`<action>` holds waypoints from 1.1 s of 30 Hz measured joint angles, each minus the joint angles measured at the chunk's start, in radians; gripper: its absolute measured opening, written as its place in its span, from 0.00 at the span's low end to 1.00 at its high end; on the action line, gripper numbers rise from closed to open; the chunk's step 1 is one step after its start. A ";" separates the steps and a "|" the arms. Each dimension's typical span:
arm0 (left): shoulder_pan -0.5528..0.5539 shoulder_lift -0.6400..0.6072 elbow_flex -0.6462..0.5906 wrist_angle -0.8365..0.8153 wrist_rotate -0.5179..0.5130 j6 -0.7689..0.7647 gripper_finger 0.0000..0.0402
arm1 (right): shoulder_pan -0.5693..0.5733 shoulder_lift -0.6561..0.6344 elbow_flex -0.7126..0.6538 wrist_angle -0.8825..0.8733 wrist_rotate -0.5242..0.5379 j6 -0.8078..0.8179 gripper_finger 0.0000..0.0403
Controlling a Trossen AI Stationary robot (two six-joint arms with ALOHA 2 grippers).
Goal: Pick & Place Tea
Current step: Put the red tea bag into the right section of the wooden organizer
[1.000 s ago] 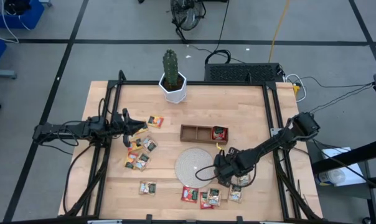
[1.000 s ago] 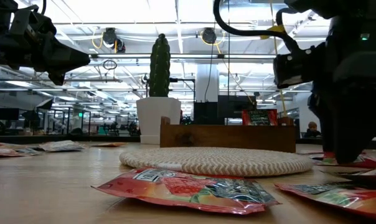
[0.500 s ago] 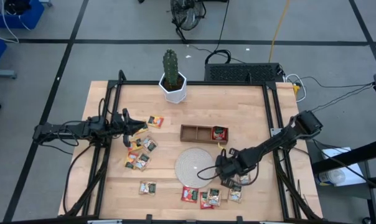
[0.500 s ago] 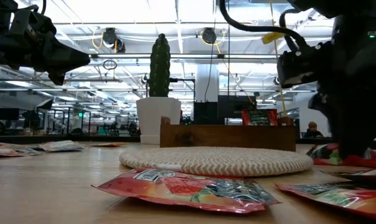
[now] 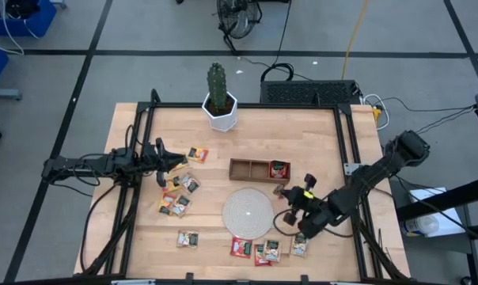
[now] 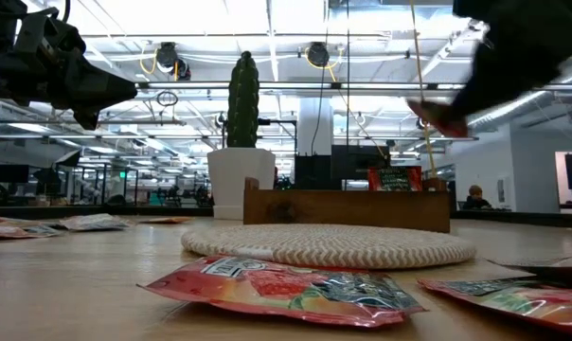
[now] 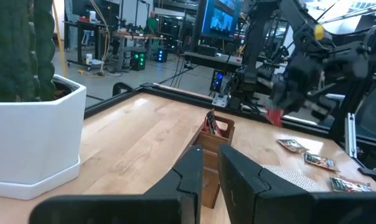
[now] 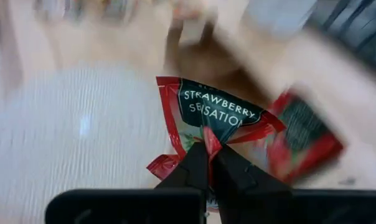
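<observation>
You see the woven disc (image 5: 248,213) and wooden tray (image 5: 258,169) flanking your right gripper (image 5: 290,195), clamped on a hanging red sachet (image 8: 214,122); left gripper (image 7: 211,171) slightly open, empty.

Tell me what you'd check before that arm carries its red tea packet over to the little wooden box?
1. Hold on the packet: right end effector pinches the red sachet by one edge. Ok.
2. Packet lifted off the table: it hangs above the wooden tray in the low view. Ok.
3. Room in the tray: right compartment already holds a red sachet; the others look free. Ok.
4. Left end effector out of the way, over the left pile. Ok.
5. Firmness of hold: only a corner is pinched. Cannot tell.
</observation>
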 joint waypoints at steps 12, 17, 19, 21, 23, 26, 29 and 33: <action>0.000 0.000 0.000 0.000 0.000 0.000 0.13 | -0.149 0.079 -0.394 0.959 0.217 -0.312 0.00; 0.000 0.000 0.000 0.000 0.000 0.000 0.13 | -0.199 0.079 -0.439 1.058 0.179 -0.337 0.00; 0.000 0.000 0.000 0.000 0.000 0.000 0.13 | -0.211 0.078 -0.439 1.084 0.150 -0.372 0.00; 0.000 0.000 0.000 0.000 0.000 0.000 0.13 | -0.229 0.079 -0.438 1.098 0.101 -0.397 0.00; 0.000 0.000 0.000 0.000 0.000 0.000 0.13 | -0.250 0.078 -0.438 1.095 0.060 -0.411 0.00; 0.000 0.000 0.000 0.000 0.000 0.000 0.13 | -0.273 0.079 -0.438 1.088 0.052 -0.430 0.01; 0.000 0.000 0.000 0.000 0.000 0.000 0.13 | -0.292 0.079 -0.437 1.066 0.052 -0.438 0.01; 0.000 0.000 0.000 0.000 0.000 0.000 0.13 | -0.301 0.079 -0.437 1.069 0.048 -0.453 0.01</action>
